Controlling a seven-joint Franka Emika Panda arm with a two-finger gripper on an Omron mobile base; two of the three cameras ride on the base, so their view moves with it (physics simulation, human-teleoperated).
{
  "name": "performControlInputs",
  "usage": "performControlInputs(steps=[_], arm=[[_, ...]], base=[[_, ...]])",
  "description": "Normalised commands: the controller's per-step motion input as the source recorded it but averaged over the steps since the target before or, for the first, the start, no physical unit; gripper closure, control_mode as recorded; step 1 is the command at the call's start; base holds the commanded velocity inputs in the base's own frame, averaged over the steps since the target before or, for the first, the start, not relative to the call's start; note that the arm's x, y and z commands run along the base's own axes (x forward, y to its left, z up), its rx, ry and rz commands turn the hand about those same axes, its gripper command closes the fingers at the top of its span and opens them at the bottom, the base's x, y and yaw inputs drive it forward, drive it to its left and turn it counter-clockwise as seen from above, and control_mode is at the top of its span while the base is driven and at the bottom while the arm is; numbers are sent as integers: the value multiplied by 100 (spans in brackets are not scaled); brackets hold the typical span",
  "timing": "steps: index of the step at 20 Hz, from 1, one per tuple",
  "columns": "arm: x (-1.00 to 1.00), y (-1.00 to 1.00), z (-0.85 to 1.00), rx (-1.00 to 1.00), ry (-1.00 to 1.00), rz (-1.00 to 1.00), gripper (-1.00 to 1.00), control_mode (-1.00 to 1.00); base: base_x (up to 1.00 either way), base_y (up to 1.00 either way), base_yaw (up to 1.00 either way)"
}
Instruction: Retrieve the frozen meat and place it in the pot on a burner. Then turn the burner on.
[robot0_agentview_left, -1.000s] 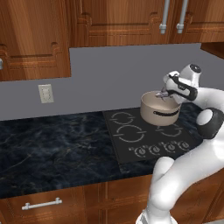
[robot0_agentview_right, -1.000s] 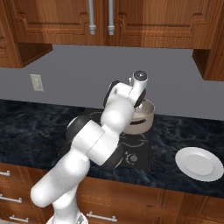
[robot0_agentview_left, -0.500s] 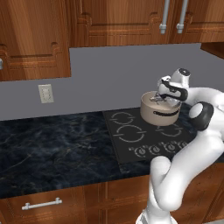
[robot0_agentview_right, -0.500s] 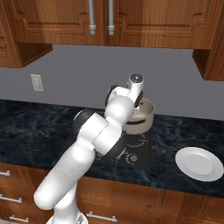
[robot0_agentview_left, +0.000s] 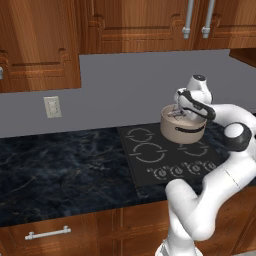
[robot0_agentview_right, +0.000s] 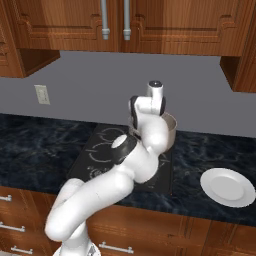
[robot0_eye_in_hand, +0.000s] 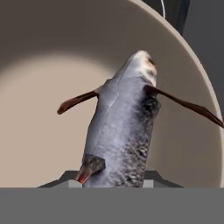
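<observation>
The frozen meat is a grey fish with thin reddish-brown fins (robot0_eye_in_hand: 124, 131). My gripper (robot0_agentview_left: 179, 113) is shut on it at its tail end. In the hand view the fish hangs head-first inside the pale interior of the pot (robot0_eye_in_hand: 39, 109). The beige pot (robot0_agentview_left: 184, 131) with dark side handles stands on the back right burner of the black cooktop (robot0_agentview_left: 165, 162), covering the ring under it. My hand sits just over the pot's rim, and the fish (robot0_agentview_left: 175, 113) shows at the rim. In the right base view my arm hides most of the pot (robot0_agentview_right: 170, 131).
White-outlined burner rings (robot0_agentview_left: 148, 153) lie left of the pot. A row of small knobs (robot0_agentview_left: 182, 170) runs along the cooktop's front edge. A white plate (robot0_agentview_right: 230, 186) lies on the dark counter to the right. Wooden cabinets hang overhead, and an outlet (robot0_agentview_left: 51, 106) is on the wall.
My hand has moved left and slightly down with the fish, still over the pot's opening. The pot has stayed put.
</observation>
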Motion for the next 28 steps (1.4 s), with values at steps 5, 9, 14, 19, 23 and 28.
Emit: performControlInputs(steps=[5, 9, 14, 19, 23, 28], arm=[[18, 0, 0, 0, 10, 0, -100, -100], [0, 0, 0, 0, 4, 0, -100, -100], [0, 0, 0, 0, 0, 0, -100, -100], [-2, 0, 4, 0, 0, 0, -100, -100], [-18, 0, 23, 0, 0, 0, -100, -100], [-44, 0, 13, 0, 0, 0, -100, -100]], base=[[0, 0, 0], [0, 0, 0], [0, 0, 0], [0, 0, 0], [0, 0, 0], [0, 0, 0]])
